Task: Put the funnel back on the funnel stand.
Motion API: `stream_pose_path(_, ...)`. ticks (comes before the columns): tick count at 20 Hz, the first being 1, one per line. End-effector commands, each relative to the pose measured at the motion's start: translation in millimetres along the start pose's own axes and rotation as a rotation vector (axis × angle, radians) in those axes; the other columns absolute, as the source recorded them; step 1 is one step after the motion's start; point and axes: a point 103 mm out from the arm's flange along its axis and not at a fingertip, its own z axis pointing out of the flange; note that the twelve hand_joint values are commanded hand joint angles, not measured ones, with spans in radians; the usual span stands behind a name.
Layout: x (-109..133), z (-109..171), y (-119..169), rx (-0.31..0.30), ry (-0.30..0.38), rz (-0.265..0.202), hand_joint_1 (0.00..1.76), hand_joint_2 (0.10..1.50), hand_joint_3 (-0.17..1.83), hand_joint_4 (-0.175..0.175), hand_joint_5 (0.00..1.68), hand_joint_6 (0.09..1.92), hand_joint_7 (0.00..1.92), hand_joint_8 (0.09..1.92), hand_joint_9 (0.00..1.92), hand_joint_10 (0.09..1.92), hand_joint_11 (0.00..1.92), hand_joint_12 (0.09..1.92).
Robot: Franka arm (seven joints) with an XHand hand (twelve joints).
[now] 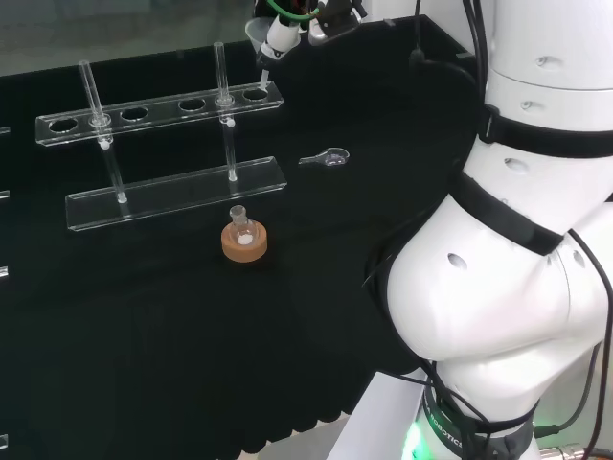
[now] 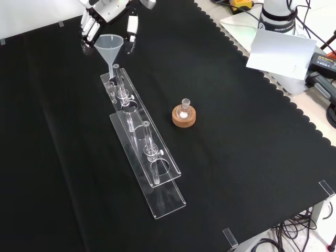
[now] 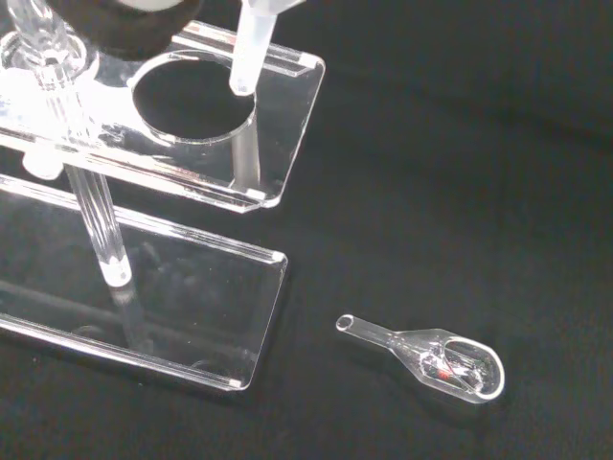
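The hand (image 2: pixel 107 11) is shut on a clear plastic funnel (image 2: pixel 109 46) at the far end of the clear acrylic funnel stand (image 2: pixel 157 173), with fingers on one side of the cone and the thumb on the other. In the head view the hand (image 1: pixel 280 36) holds the funnel (image 1: pixel 261 69) upright over the stand's (image 1: pixel 158 113) right end. In the wrist view the funnel's stem (image 3: pixel 247 53) hangs just above the rim of the end hole (image 3: pixel 196 96); the tip is not inside it. Two upright rods join the stand's holed top plate to its base.
A small round flask on a cork ring (image 2: pixel 184 116) stands right of the stand in the front view. A small glass scoop (image 3: pixel 431 355) lies on the cloth near the stand's end (image 1: pixel 328 159). A white sheet (image 2: pixel 278 50) and cables lie beyond the cloth's scalloped edge.
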Motion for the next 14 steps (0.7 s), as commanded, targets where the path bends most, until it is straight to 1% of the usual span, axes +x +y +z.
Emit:
stream_pose_path(1, 0.3, 8.0, 7.4, 0.023, -0.007, 0.003, 0.87, 1.05, -0.17, -0.025, 0.56, 0.5, 0.49, 0.68, 0.87, 0.45, 0.69, 1.24)
stream_pose_path(7, 9.1, 16.9, 12.7, 0.04, 0.003, -0.03, 0.87, 1.05, -0.17, -0.025, 0.56, 0.5, 0.49, 0.68, 0.87, 0.45, 0.69, 1.24)
stream_pose_path(14, 19.1, 23.6, 19.7, 0.075, 0.013, -0.048, 0.85, 1.04, -0.17, -0.034, 0.52, 0.49, 0.46, 0.67, 0.85, 0.44, 0.69, 1.24)
